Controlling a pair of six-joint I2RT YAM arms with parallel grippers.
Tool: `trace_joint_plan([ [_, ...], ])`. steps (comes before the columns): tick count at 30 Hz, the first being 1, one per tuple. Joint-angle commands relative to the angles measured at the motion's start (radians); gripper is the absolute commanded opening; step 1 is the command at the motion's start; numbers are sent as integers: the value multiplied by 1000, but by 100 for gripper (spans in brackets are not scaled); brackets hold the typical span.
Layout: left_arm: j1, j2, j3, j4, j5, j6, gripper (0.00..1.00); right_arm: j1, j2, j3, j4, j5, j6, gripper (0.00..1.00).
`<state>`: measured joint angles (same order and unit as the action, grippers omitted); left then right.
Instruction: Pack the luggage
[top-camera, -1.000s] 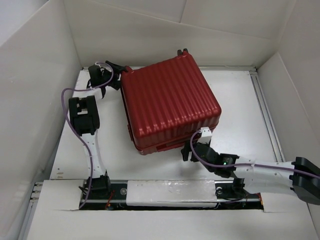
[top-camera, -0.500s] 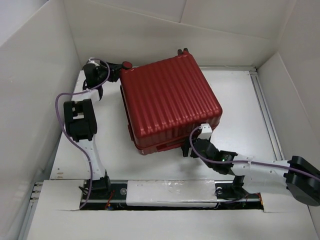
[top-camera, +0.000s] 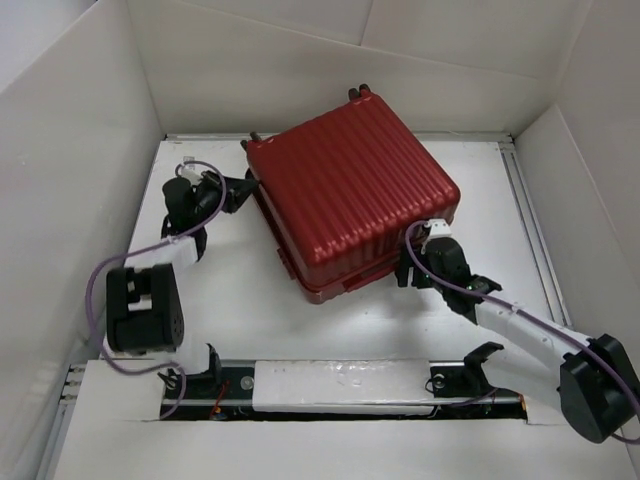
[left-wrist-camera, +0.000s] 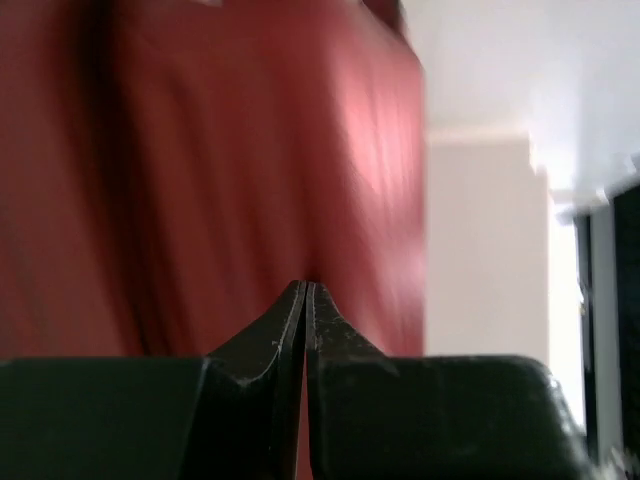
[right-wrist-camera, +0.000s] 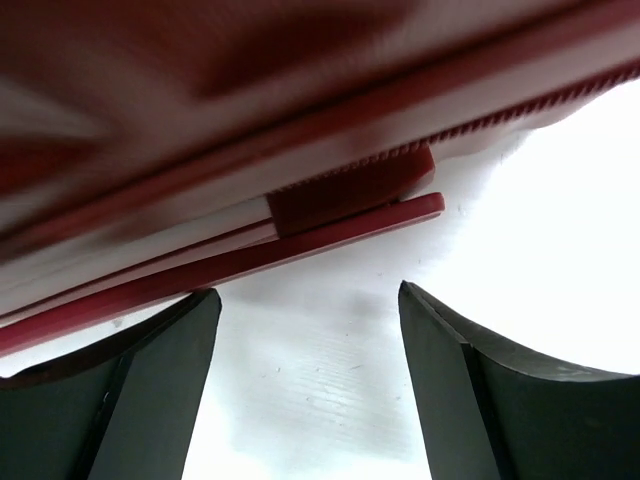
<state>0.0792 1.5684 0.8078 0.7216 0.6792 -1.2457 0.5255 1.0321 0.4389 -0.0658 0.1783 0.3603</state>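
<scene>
The luggage (top-camera: 355, 195), a large dark-red ribbed hard-shell suitcase, lies closed and turned at an angle in the middle of the white table (top-camera: 480, 190). Small dark wheels (top-camera: 358, 92) stick out at its far edge. My left gripper (top-camera: 243, 187) is at its left corner, jaws shut with nothing between them, the red shell (left-wrist-camera: 200, 160) just beyond the tips (left-wrist-camera: 306, 288). My right gripper (top-camera: 412, 270) is at the near right corner, low on the table. Its fingers (right-wrist-camera: 150, 380) stand open just short of the red rim and zipper tab (right-wrist-camera: 350, 190).
White cardboard walls (top-camera: 90, 150) enclose the table on the left, back and right. A metal rail (top-camera: 530, 230) runs along the right side. The arm bases and a white-taped bar (top-camera: 340, 385) line the near edge.
The luggage has swung and slid to the right and away. My left gripper has shut and come nearer along the suitcase's left side. The right arm has followed the near right corner to the right.
</scene>
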Motion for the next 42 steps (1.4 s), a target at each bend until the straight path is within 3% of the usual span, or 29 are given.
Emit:
trace_joint_plan([
  [1, -45, -204, -80, 82, 129, 40, 0, -42, -23, 130, 118, -109, -58, 78],
  [4, -35, -372, -125, -43, 74, 126, 0, -42, -75, 130, 72, -70, -58, 78],
  [5, -26, -408, -125, -164, 41, 156, 4, -51, -101, 130, 57, -57, -44, 78],
  [6, -6, -466, -125, -232, 2, 223, 17, -51, -160, 117, 28, -57, -44, 78],
  [8, 4, -481, -72, -391, -110, 273, 53, -61, -225, 106, -3, -57, -35, 78],
  [9, 13, -469, -46, -422, -130, 291, 80, -61, -254, 106, -20, -80, -35, 78],
  [11, 13, -429, 30, -461, -153, 304, 90, -61, -328, 106, -81, -91, -35, 78],
  [14, 22, -311, 147, -461, -153, 293, 95, -29, -386, 115, -153, -120, -35, 80],
  [17, 22, -159, 290, -487, -153, 284, 96, 8, -400, 103, -184, -120, -35, 90],
  [24, 42, 136, 555, -519, -153, 269, 100, 119, -409, 103, -184, -88, -35, 95],
  [34, 60, 455, 749, -459, -21, 174, 100, 269, -391, 84, -161, 21, 3, 98],
  [36, 60, 475, 758, -363, 23, 117, 100, 280, -380, 84, -151, 21, 3, 99],
  [42, 39, 568, 840, -314, 85, 65, 100, 289, -334, 41, -104, 21, 3, 99],
])
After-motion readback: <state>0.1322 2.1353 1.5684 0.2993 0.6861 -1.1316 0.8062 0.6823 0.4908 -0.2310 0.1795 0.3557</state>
